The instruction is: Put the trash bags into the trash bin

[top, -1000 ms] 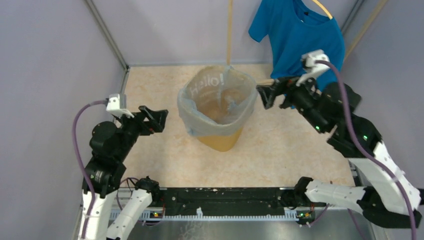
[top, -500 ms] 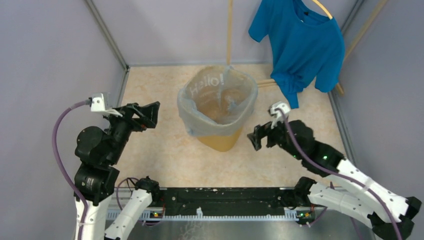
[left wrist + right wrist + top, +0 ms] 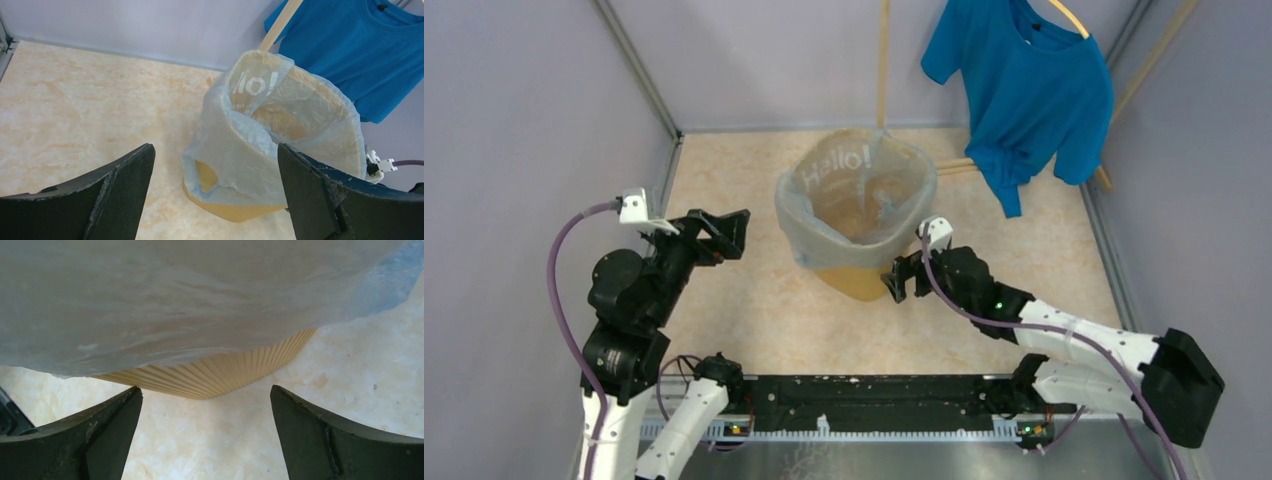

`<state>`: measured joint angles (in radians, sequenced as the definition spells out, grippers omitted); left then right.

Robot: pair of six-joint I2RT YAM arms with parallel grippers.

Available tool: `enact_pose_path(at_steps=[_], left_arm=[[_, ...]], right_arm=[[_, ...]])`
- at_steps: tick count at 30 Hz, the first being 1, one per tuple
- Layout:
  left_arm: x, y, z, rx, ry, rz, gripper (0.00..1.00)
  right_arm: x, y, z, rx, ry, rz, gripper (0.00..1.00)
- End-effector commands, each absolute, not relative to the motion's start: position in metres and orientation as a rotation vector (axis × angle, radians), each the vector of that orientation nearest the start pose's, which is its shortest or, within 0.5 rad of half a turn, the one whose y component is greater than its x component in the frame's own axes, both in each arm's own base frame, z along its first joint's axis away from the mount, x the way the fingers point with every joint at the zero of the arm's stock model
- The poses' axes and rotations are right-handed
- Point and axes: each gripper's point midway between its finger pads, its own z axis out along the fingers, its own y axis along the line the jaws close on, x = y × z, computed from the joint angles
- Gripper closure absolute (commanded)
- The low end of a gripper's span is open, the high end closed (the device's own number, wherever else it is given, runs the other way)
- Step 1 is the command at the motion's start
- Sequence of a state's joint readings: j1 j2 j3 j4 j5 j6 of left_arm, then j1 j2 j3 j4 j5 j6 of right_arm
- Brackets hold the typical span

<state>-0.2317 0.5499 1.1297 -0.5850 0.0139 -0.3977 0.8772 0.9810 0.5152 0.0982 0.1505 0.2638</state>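
The yellow-orange trash bin stands mid-table, lined with the pale blue trash bag, which is folded over its rim and hangs down the sides. White lettering shows on the bag's far side. My left gripper is open and empty, left of the bin, apart from it. In the left wrist view the bag and bin lie ahead between the fingers. My right gripper is open and empty, low at the bin's near right side. The right wrist view shows the bag's hem above the ribbed bin base.
A bright blue T-shirt hangs on a hanger at the back right, also in the left wrist view. A wooden pole rises behind the bin. Grey walls close the left, back and right sides. The tabletop is beige marble.
My right arm has swung down from the T-shirt at the bin's far right rim to the bin's lower near right side. My left gripper rose slightly, staying almost in place.
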Motion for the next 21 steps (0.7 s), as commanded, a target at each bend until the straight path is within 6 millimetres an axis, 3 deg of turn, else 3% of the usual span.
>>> enact_pose_path(at_steps=[1,11,21], left_arm=[[0.203,-0.068,0.401,-0.103,1.560,-0.504,0.02],[0.204,-0.064,0.395,-0.074,1.567,-0.457,0.02],[0.194,-0.044,0.394,-0.115,1.546,-0.361,0.02]], right_arm=[[0.259,0.272,0.200,-0.342,1.724,0.677,0.01],[0.301,0.311,0.196,-0.245,1.735,0.621,0.01],[0.362,0.359,0.199,0.023,1.713,0.569,0.01]])
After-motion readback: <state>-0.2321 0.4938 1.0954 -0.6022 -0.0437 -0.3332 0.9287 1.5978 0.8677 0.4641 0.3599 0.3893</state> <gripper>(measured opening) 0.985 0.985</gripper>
